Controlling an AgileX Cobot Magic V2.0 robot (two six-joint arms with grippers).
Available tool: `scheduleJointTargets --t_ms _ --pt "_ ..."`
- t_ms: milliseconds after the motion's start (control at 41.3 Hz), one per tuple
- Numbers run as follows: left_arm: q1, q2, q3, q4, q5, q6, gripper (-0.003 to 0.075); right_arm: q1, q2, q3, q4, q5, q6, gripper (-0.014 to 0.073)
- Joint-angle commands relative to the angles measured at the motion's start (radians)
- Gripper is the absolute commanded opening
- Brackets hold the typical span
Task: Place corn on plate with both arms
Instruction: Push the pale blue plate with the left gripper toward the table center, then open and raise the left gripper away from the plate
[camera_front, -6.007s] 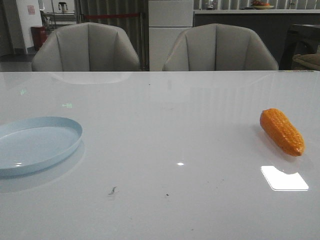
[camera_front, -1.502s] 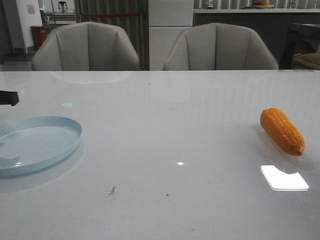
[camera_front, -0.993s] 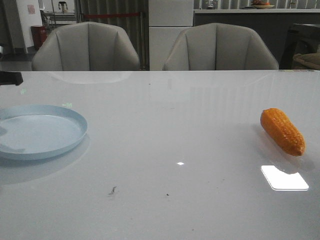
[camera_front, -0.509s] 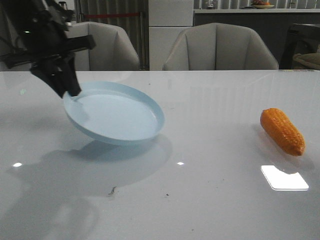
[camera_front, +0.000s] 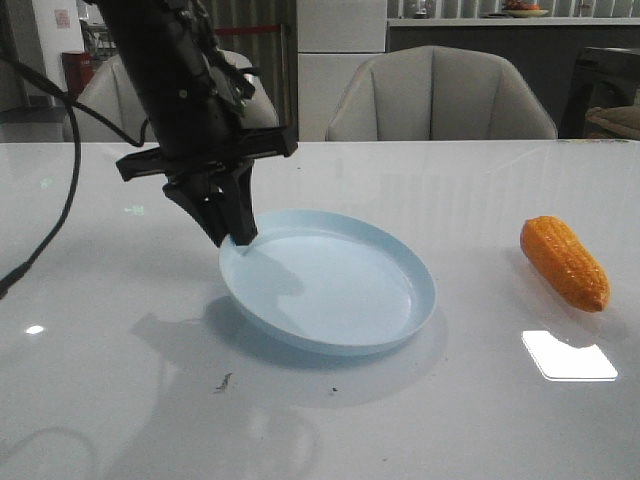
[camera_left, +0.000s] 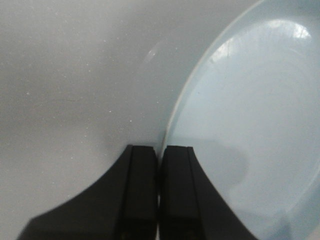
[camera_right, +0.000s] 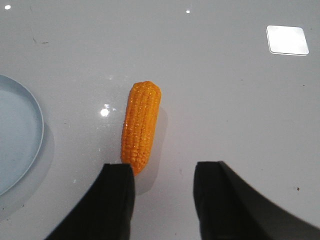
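One corn (camera_right: 141, 125) just beside open right end effector (camera_right: 162, 192), ungrasped.

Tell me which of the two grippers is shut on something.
The left gripper: its fingers pinch the plate by the rim. The right gripper is open above the table, by the corn.

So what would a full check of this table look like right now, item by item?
Surface: glossy white table, small dark specks near the front.
Plate: pale-blue plate, mid-table, tilted, left rim raised.
Corn: orange corn, lying on the table right of the plate, apart from it.
Clutter: nothing seen.
Left gripper: shut on the plate's rim.
Right gripper: open, above the table beside the corn's tip, holding nothing.
Cables: black cable hanging left of the left arm.
Surroundings: two grey chairs behind the table.
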Motion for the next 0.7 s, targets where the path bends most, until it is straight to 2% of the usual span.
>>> scheduleJointTargets --t_ms 0,242,363,484,557,678 --pt "-0.006 -0.04 -0.033 -0.003 -0.001 -0.011 0.0101 -0.006 -0.005 -0.038 0.004 -0.054 0.001 0.0407" --pt "-0.006 -0.036 -0.035 0.082 0.001 0.006 0.0121 -0.006 -0.005 -0.038 0.004 -0.051 0.001 0.0407" --pt "-0.006 -0.036 -0.035 0.085 -0.006 0.006 0.0232 -0.006 -0.005 -0.038 0.004 -0.051 0.001 0.0407" --pt "-0.006 -0.036 -0.035 0.087 -0.028 0.006 0.0419 -0.006 -0.005 -0.038 0.004 -0.051 0.001 0.0407" --pt "-0.006 -0.036 -0.035 0.087 -0.033 0.006 0.0496 -0.006 -0.005 -0.038 0.004 -0.049 0.001 0.0407" --pt "-0.006 -0.036 -0.035 0.087 -0.014 0.011 0.0489 -0.006 -0.005 -0.038 0.004 -0.048 0.001 0.0407"
